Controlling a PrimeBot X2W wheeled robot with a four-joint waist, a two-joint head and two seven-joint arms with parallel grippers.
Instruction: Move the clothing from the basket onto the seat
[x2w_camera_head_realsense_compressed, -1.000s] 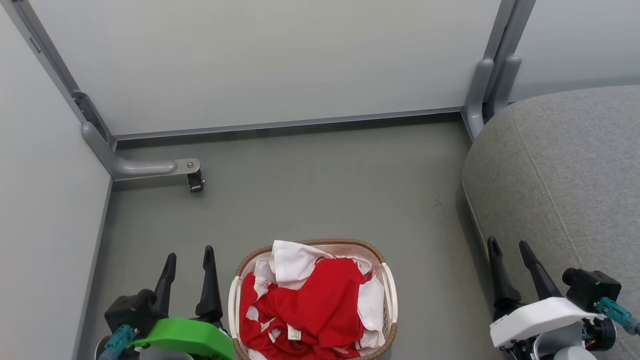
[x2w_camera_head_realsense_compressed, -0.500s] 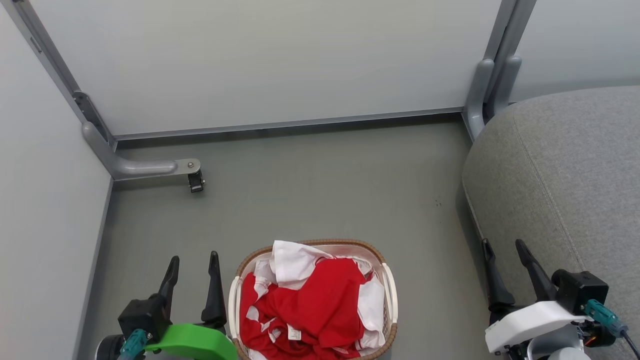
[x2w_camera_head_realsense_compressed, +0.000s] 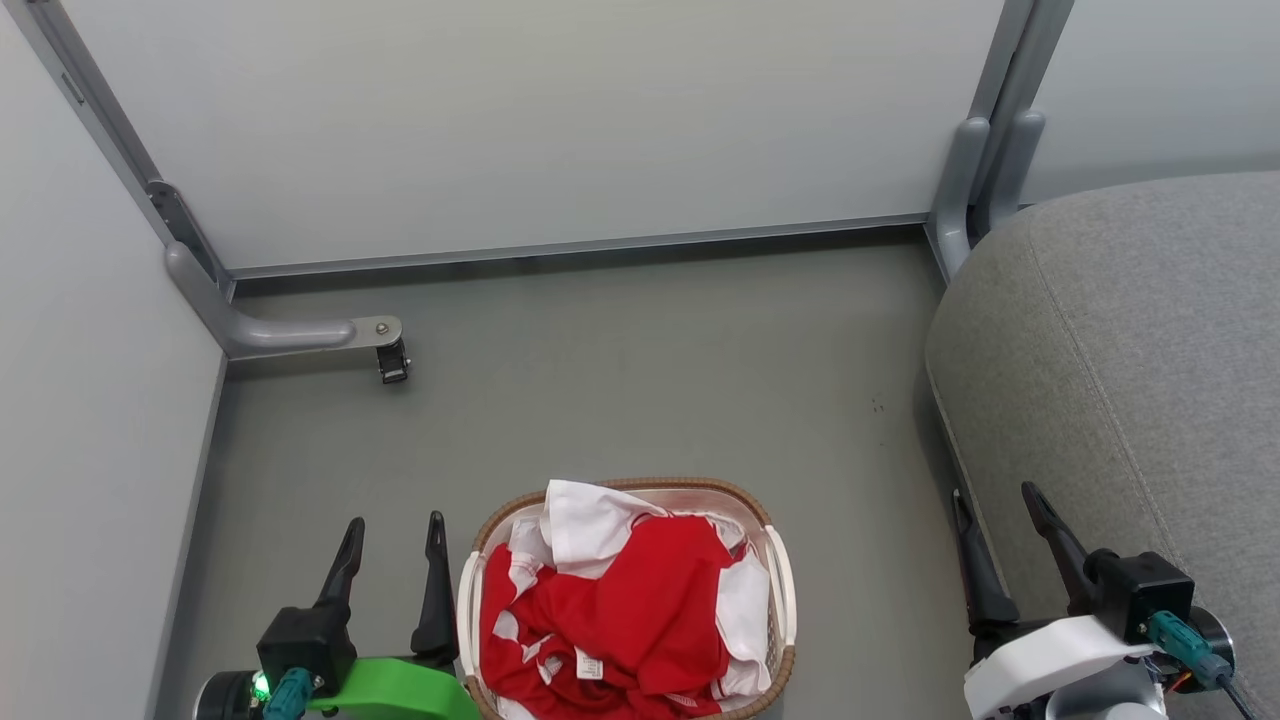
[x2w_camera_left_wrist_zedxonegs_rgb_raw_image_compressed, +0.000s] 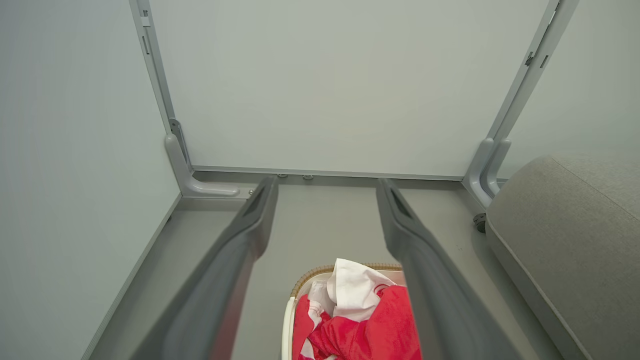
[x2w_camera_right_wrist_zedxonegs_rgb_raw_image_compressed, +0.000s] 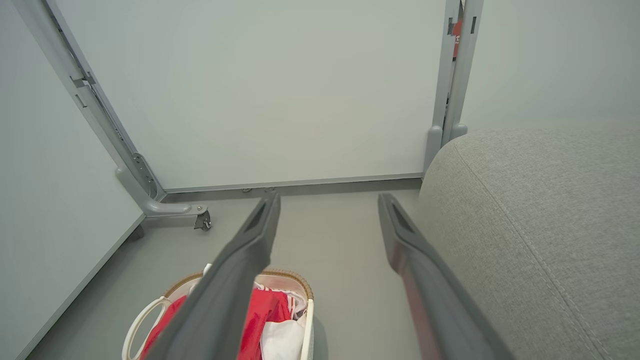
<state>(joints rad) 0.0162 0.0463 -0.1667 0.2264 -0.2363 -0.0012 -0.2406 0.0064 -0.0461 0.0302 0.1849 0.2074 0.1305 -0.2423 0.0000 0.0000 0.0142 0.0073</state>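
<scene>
Two hands, one basket, one heap of clothing and one seat make up the stock at this moment. Item, my left hand (x2w_camera_head_realsense_compressed: 396, 520): fingers spread wide with nothing between them, hanging just beside the left wall of the basket (x2w_camera_head_realsense_compressed: 783, 590), tips pointing away from me. I judge it sits there because it is the nearer hand for reaching into the load. Item, my right hand (x2w_camera_head_realsense_compressed: 994, 492): likewise wide and empty, poised where the floor (x2w_camera_head_realsense_compressed: 640, 380) meets the rounded edge of the seat (x2w_camera_head_realsense_compressed: 1130, 350). It is placed, I would say, to receive or lay out whatever comes across. Item, the clothing (x2w_camera_head_realsense_compressed: 620, 610): red with white panels, a small white label showing near the front, crumpled inside the basket and mounded to about its brown rim, none of it on the seat. Whether the heap is one garment or several I cannot tell from its folds. Item, the seat: grey, stitched, to my right and apart from the basket. Item, pale partition panels (x2w_camera_head_realsense_compressed: 560, 120) on grey frames, with one caster (x2w_camera_head_realsense_compressed: 392, 365) on the floor, closing the corner ahead. Task judged not begun. The first reach looks to fall to the left hand, rightward over the rim and down into the heap.
</scene>
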